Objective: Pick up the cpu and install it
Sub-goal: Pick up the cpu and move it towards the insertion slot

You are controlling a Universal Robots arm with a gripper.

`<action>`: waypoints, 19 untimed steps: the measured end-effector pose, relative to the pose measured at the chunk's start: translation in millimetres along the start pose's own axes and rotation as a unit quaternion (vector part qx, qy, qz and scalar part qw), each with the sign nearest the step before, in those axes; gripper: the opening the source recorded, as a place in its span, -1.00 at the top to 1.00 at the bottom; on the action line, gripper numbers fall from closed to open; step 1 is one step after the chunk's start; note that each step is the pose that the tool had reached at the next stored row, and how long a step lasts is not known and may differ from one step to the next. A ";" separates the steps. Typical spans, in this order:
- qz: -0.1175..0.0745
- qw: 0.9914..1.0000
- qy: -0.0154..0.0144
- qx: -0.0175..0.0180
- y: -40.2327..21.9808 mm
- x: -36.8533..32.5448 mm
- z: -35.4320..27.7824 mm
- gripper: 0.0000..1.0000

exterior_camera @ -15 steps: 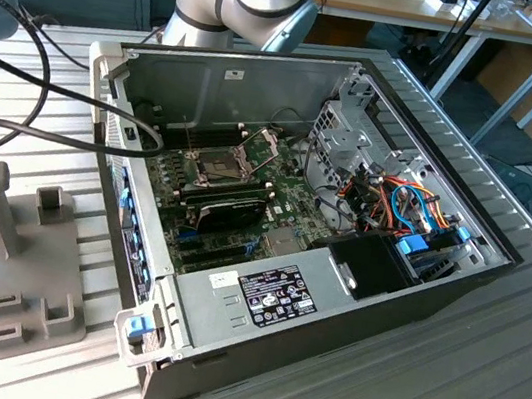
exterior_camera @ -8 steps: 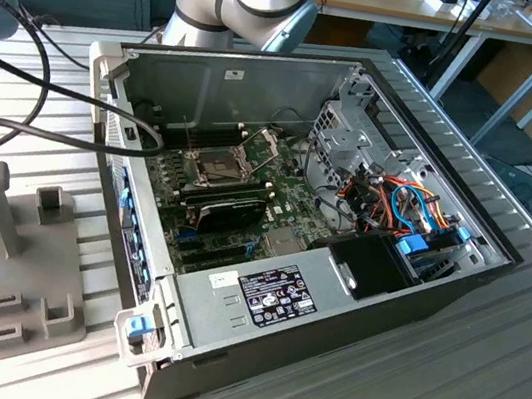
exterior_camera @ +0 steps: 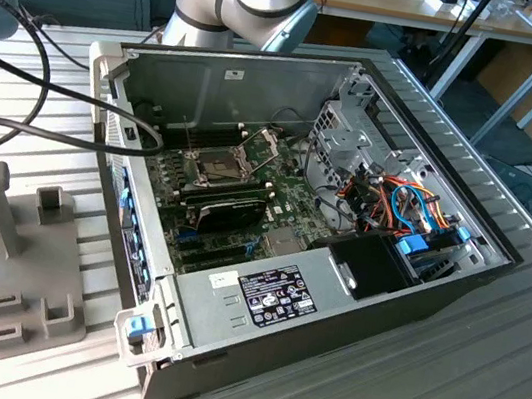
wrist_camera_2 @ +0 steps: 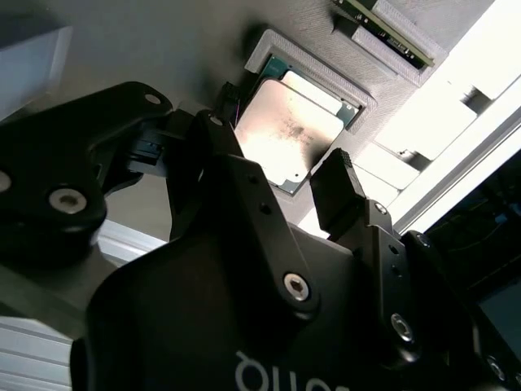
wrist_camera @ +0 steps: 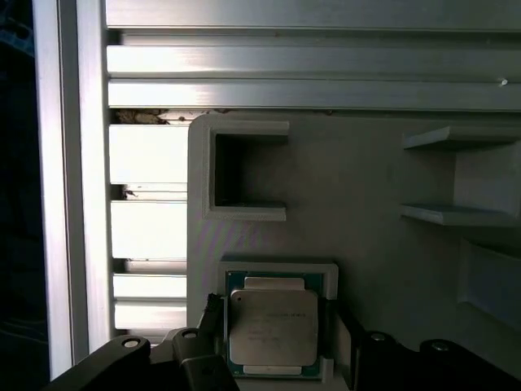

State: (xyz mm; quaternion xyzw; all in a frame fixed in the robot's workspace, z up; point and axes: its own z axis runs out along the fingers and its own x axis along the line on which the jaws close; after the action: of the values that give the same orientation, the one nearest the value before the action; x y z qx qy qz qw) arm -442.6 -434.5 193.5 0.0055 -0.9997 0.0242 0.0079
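2 black fingers (wrist_camera_2: 346, 191) of the gripper (wrist_camera_2: 278, 142) are seen spread apart, 1 on each side of the cpu (wrist_camera_2: 297, 130), and nothing is held. The chip is seated flat, silver lid up, in a square recess of a grey fixture plate (wrist_camera: 366, 179) laid on the ribbed aluminium table (wrist_camera: 285, 61). Whether the pads are touching the chip's edges cannot be told, since the fingers are in shadow. The pickup step is judged to be in hand, with the install not yet begun. In the exterior view the socket (exterior_camera: 219, 164) on the green motherboard (exterior_camera: 285, 208) inside the opened computer case (exterior_camera: 331, 301) is shown with its hinged frame raised, well apart from the fixture. An even squeeze on 2 opposite edges of the chip, and a straight lift clear of the recess walls, are judged to be called for.
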 end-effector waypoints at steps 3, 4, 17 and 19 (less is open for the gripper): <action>-0.013 1.000 -0.001 0.000 0.0 0.0 0.0 -0.25; -0.017 1.000 -0.001 0.000 0.0 0.0 0.0 -0.25; -0.035 0.999 -0.002 0.001 0.0 0.1 -0.1 -0.25; -0.035 0.999 -0.002 0.001 0.0 0.3 0.0 -0.25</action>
State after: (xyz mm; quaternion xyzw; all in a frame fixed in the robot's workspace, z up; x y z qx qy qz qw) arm -442.9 -434.6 193.5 0.0407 -0.9988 0.0244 0.0070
